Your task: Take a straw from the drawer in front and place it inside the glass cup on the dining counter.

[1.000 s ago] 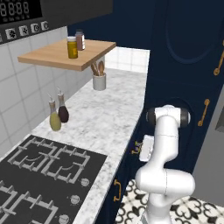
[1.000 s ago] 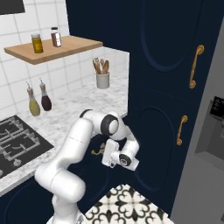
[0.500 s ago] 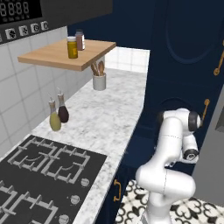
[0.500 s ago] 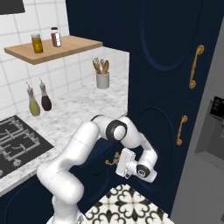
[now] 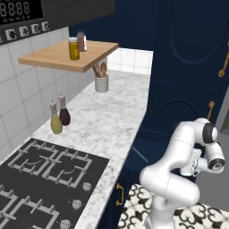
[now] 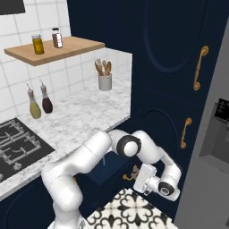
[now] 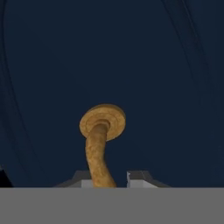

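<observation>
End effector [image 7: 109, 179] grips brass drawer handle [image 7: 101, 144]; hand view.

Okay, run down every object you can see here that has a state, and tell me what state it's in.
drawer: partly pulled out
drawer handle: between the fingertips
gripper: straddling the handle, grip unclear
tall cabinet doors: closed
gas hob: no flame
utensil pot: upright
two bottles: upright
shelf jars: upright, lidded

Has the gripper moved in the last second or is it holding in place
Yes. In the right base view the gripper has swung right and down, away from the marble worktop, drawing the brass drawer handle and drawer out.
</observation>
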Robot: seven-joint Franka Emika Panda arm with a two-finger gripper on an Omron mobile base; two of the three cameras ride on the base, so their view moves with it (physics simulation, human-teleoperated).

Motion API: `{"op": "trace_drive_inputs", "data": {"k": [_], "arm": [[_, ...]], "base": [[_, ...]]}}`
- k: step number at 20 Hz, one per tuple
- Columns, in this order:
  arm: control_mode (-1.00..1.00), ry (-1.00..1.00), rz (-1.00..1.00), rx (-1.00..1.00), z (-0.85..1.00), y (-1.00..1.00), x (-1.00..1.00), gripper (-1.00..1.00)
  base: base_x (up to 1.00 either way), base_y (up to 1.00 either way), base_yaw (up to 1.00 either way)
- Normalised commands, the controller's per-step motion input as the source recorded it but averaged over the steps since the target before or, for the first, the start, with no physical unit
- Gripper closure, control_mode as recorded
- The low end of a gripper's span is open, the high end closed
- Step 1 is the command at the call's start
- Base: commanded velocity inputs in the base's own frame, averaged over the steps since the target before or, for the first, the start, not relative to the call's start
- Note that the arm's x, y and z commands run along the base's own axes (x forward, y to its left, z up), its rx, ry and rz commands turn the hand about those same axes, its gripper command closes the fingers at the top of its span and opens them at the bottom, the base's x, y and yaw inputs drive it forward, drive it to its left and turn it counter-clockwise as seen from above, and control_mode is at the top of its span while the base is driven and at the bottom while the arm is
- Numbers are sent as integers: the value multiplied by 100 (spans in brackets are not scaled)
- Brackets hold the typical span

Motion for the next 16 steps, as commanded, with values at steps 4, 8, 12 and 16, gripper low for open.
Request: {"op": "trace_drive_inputs", "data": {"k": [4,8,12,16], "arm": [[-100,2,0,-5,-33,-6,0,-100],[-100,-1,0,-1,-27,-29,-2,-100],[-100,-1,-2,-2,29,-45,-16,-100],[-100,-23,0,-16,86,-21,-32,-100]], "base": [[0,0,0],[0,0,0],[0,0,0],[0,0,0]]}}
